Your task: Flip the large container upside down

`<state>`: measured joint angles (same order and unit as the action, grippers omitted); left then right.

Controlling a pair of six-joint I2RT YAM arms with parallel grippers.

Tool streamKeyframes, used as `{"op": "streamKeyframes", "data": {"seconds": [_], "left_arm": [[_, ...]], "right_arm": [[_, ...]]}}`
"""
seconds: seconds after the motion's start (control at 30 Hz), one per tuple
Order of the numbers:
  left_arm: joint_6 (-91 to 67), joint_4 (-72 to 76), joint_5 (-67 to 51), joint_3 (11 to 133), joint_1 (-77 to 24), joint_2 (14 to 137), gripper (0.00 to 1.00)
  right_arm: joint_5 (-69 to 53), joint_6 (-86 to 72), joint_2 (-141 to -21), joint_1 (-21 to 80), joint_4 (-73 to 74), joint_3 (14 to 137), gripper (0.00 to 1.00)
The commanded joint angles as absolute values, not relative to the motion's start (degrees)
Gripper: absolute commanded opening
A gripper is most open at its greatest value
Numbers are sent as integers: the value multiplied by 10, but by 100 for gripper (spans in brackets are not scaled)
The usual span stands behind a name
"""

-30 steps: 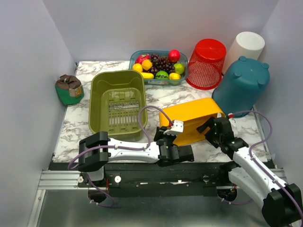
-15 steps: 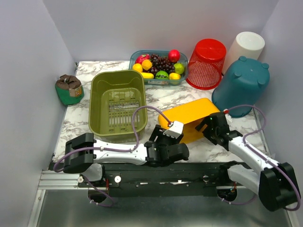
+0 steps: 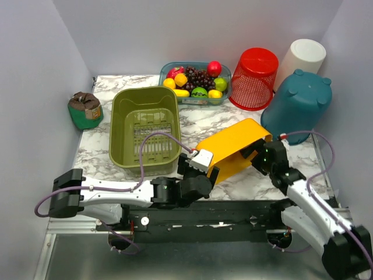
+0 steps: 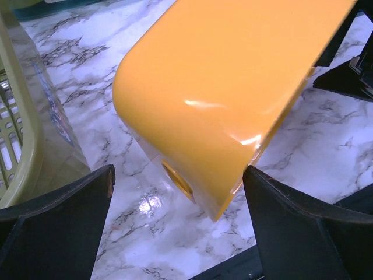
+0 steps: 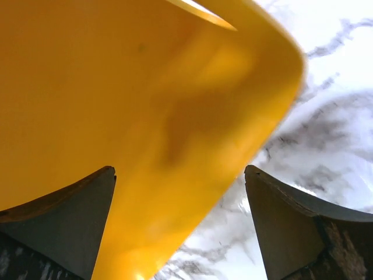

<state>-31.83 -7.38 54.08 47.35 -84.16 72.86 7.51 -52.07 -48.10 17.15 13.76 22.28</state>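
Observation:
The large container (image 3: 232,149) is a glossy yellow tub near the table's front, tilted onto its side. In the left wrist view its rounded corner (image 4: 227,99) hangs over the marble between the wide-apart black fingers (image 4: 303,227). My left gripper (image 3: 201,168) is open at that corner, gripping nothing. My right gripper (image 3: 260,153) is open at the tub's right end. In the right wrist view the yellow wall (image 5: 116,87) reaches down between its spread fingers (image 5: 297,227). Whether they touch the tub I cannot tell.
An olive-green basin (image 3: 119,131) stands left of the tub, its wall (image 4: 17,134) close beside my left gripper. At the back are a fruit tray (image 3: 165,71), a red basket (image 3: 254,70), a teal bin (image 3: 297,105) and a white tub (image 3: 304,55). A green pouch (image 3: 85,109) sits far left.
My left gripper has opened and let go of the tub's corner, and its arm has stretched out low to the left. The tub has turned slightly. The right gripper stayed open.

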Motion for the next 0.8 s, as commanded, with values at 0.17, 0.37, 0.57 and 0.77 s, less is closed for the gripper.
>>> {"op": "streamKeyframes", "data": {"seconds": [0.17, 0.37, 0.57, 0.77], "left_arm": [[-254, -22, 531, 481, -850, 669, 99], [-203, -11, 541, 499, -844, 642, 99], [-165, 34, 463, 493, -820, 603, 99], [-250, -23, 363, 497, -696, 589, 99]], "right_arm": [[64, -587, -243, 171, 294, 164, 96], [22, -582, -139, 171, 337, 203, 93], [-21, -573, -101, 171, 348, 231, 92], [-83, -544, -170, 171, 249, 262, 91]]}}
